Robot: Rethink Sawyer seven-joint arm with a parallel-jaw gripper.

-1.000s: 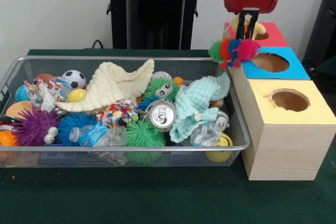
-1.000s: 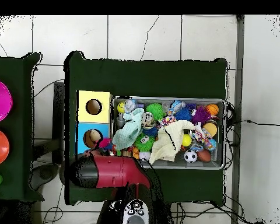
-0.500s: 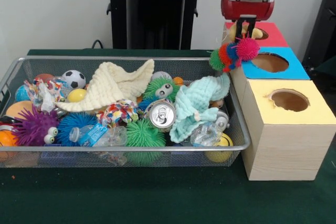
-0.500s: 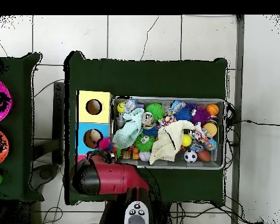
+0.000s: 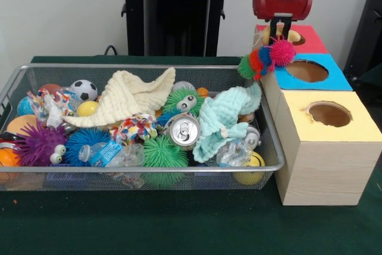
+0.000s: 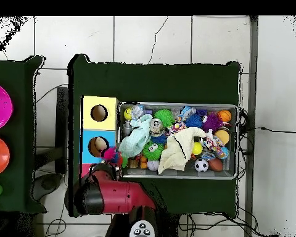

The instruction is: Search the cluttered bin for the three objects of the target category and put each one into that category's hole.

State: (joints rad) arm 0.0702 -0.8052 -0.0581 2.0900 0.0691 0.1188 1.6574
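Observation:
My gripper (image 5: 280,35) is shut on a spiky caterpillar toy (image 5: 266,58) with green, red, blue and pink segments. The toy hangs in the air over the near left corner of the red box (image 5: 310,40), beside the blue box (image 5: 334,79). A yellow box (image 5: 358,129) stands nearest the camera. Each box has a round hole on top. In the overhead view the red arm (image 6: 110,196) covers the red box, and the toy (image 6: 111,154) shows at the arm's tip beside the blue box (image 6: 87,148).
A wire mesh bin (image 5: 149,67) left of the boxes holds a soda can (image 5: 184,129), a cream cloth (image 5: 128,97), a mint cloth (image 5: 224,117), a soccer ball (image 5: 84,89), spiky balls and plastic bottles. Green cloth covers the table (image 5: 179,225).
The gripper has carried the spiky toy slightly down and back, from beside the blue box towards the red box. In the overhead view the arm has drawn back towards the base.

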